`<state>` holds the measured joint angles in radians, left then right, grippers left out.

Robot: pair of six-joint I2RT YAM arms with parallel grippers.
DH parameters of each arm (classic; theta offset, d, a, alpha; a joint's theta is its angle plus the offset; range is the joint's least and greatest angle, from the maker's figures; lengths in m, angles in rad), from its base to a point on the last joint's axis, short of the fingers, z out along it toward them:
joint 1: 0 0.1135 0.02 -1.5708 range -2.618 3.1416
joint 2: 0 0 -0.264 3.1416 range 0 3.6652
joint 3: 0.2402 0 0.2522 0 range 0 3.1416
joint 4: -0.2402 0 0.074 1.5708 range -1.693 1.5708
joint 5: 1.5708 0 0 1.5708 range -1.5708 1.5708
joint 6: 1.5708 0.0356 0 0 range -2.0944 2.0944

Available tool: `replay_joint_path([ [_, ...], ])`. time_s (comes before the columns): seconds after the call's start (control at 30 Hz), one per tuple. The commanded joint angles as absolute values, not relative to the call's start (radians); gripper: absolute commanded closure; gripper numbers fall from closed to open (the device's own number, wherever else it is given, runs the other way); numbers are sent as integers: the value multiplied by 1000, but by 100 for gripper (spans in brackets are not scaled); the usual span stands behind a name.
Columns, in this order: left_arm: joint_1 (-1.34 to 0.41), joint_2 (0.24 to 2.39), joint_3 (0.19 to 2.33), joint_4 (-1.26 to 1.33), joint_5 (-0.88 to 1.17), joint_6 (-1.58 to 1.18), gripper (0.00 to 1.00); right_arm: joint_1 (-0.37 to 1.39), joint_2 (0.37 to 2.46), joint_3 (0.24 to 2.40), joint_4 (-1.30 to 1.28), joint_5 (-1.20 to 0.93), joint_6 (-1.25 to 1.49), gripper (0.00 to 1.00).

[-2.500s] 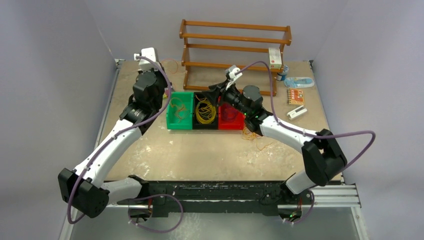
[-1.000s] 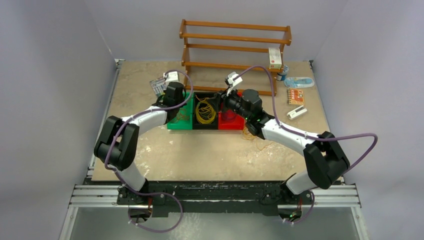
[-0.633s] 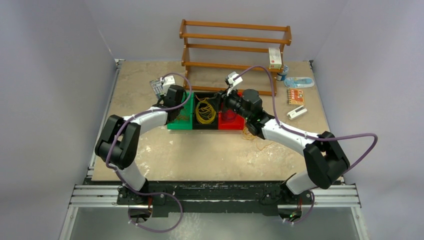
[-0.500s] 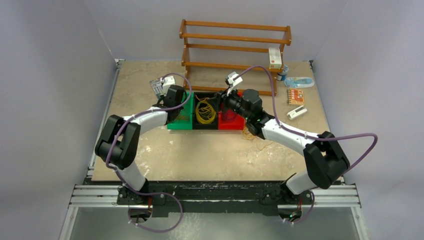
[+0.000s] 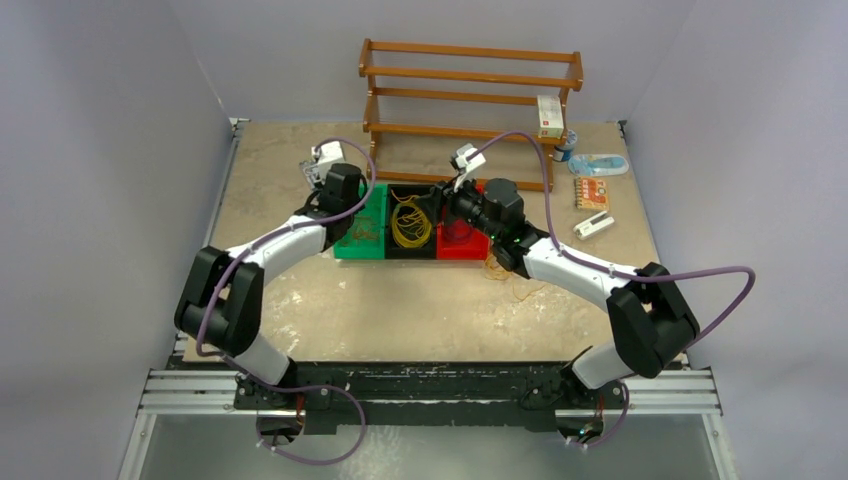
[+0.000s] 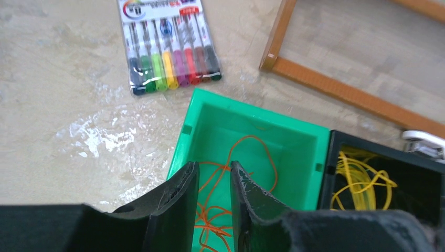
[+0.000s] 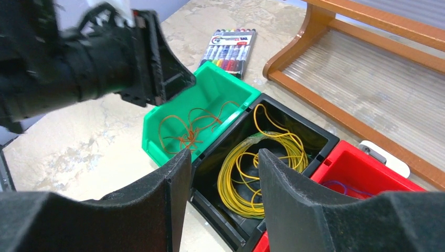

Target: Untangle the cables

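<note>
The cables lie sorted in three bins. Orange loops [image 5: 357, 215] fill the green bin [image 5: 345, 247], yellow coils [image 5: 410, 222] the black bin, dark purple strands [image 5: 460, 228] the red bin. Some loose strands [image 5: 505, 275] lie on the table by the red bin. My left gripper [image 5: 345, 205] hovers over the green bin's left side; in its wrist view its jaws [image 6: 212, 176] are narrowly open and empty, with orange cable [image 6: 212, 227] below. My right gripper [image 7: 220, 157] is open and empty above the yellow cable [image 7: 226, 185]; purple cable [image 7: 341, 185] shows in the red bin [image 7: 367, 163].
A wooden rack [image 5: 470, 80] stands just behind the bins, with a small box [image 5: 550, 115] on it. A marker pack [image 6: 168, 44] lies left of the rack beside the green bin. Small items [image 5: 590, 192] sit at the table's far right.
The left arm has refolded, its elbow swinging in and back, and its gripper has shifted over the green bin's left edge. The right arm has barely moved.
</note>
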<state>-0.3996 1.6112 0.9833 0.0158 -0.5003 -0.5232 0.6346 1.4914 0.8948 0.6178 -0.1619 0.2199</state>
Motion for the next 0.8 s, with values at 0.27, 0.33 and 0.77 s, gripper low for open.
replay_joint_path([
  [0.27, -395, 1512, 1061, 33, -419, -506, 69, 533, 1422, 912, 508, 15, 399, 47],
  [0.33, -395, 1501, 1051, 57, -388, -520, 68, 490, 1396, 888, 479, 18, 447, 47],
  [0.77, -395, 1415, 1051, 54, -348, -509, 53, 226, 1230, 684, 317, 55, 603, 44],
])
